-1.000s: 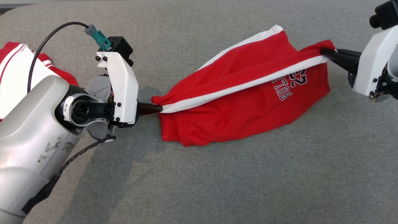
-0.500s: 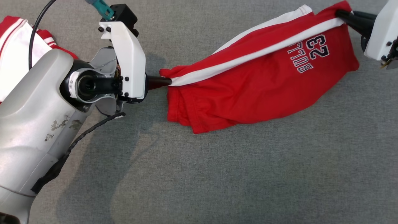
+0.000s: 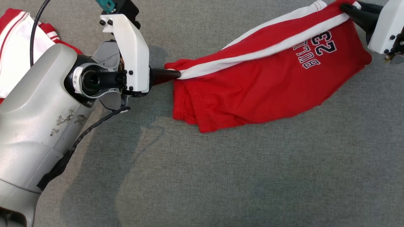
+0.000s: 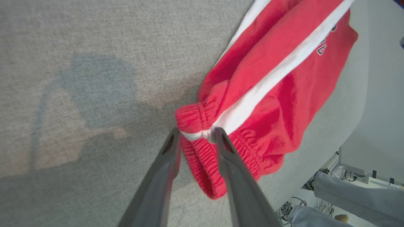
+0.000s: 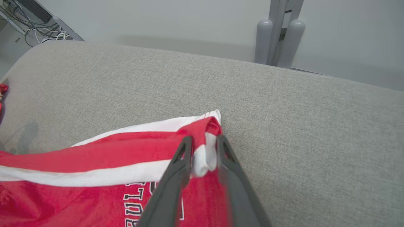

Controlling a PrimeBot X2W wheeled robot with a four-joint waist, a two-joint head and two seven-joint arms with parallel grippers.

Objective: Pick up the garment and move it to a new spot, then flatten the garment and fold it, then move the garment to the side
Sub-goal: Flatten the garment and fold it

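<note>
Head view: one pair of red shorts (image 3: 252, 85) lies stretched across the grey padded surface (image 3: 221, 173), running from the middle up to the top right corner, with two white stripes (image 3: 252, 56) along it and one printed number near the right end. Two grippers hold it, one at each end. The left gripper (image 3: 178, 74) is around the waistband end, and the right gripper (image 3: 345, 8) is around the leg-hem corner. One other red-and-white garment (image 3: 15, 63) sits at the far left, well apart from the shorts

Left wrist view: the left gripper (image 4: 196, 132) has its two fingers (image 4: 221, 145) a little apart, with the gathered waistband and one stripe end caught between the tips

Right wrist view: the right gripper (image 5: 203, 140) has its two fingers (image 5: 184, 151) a little apart and opening, with a white fold of hem between them. Two grey posts (image 5: 277, 41) stand beyond the surface's far edge
</note>
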